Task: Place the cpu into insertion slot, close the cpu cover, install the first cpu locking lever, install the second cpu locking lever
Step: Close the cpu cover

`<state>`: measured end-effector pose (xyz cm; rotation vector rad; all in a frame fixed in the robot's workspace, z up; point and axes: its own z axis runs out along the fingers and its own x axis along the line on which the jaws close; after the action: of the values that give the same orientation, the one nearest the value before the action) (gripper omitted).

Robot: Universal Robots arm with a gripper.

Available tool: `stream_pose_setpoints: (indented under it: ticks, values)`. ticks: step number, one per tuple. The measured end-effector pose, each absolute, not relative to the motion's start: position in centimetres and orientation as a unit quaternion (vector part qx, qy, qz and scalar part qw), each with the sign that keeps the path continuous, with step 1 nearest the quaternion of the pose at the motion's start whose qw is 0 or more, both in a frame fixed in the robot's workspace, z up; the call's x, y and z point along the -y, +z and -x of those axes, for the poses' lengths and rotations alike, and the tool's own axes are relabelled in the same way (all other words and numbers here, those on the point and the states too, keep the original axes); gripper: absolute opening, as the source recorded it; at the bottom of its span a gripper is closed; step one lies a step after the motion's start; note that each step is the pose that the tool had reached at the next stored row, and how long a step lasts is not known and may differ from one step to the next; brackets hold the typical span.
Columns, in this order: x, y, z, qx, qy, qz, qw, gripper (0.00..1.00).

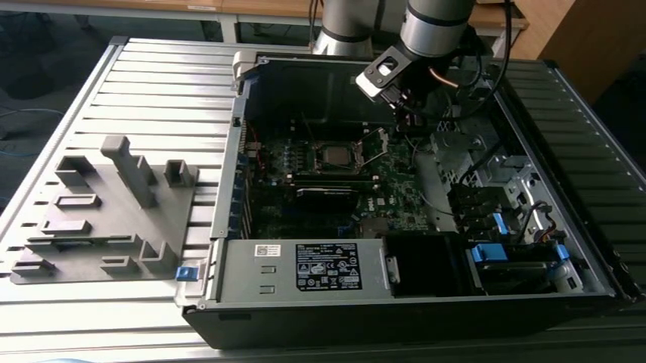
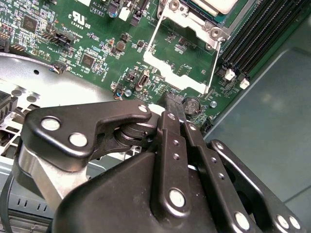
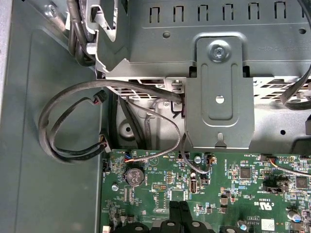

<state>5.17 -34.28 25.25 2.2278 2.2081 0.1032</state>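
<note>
The grey jointed robot arm [image 1: 436, 23] came down into the picture at 12 o'clock in the exterior view and bent over the far half of the open black computer case [image 1: 404, 318]. Its black gripper [image 1: 407, 113] pointed down to the green motherboard [image 1: 302, 215], at about 2 o'clock from the cpu [image 1: 331, 155]. In both wrist views the gripper [image 2: 170, 104] [image 3: 180, 209] had its fingers pressed narrow together, with nothing between them, and the tips were just above the board.

The cpu, a small flat square chip with a dull silver-grey top, lay in its socket near the middle of the board; in the second wrist view a corner of it [image 2: 216, 4] was visible. The cpu cover [image 1: 376, 144], a thin shiny silver metal frame plate, stood open, swung away on the side toward the gripper, and in the second wrist view it [image 2: 167, 70] was between the socket and the fingertips.

The case lay on a ribbed grey metal table [image 1: 151, 76]. A grey plastic fixture plate with upright blocks [image 1: 101, 212] was at 9 o'clock from the case. The white-labelled metal power supply box [image 1: 328, 265] sat at 6 o'clock from the cpu. Wooden furniture [image 1: 272, 7] stood behind the table.
</note>
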Motion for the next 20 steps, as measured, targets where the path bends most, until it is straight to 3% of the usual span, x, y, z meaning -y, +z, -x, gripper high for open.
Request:
stream_pose_setpoints:
  ticks: [20]
  values:
    - [34.3,23.7,-5.1,-0.703,0.033,-0.71,0.002,0.11]
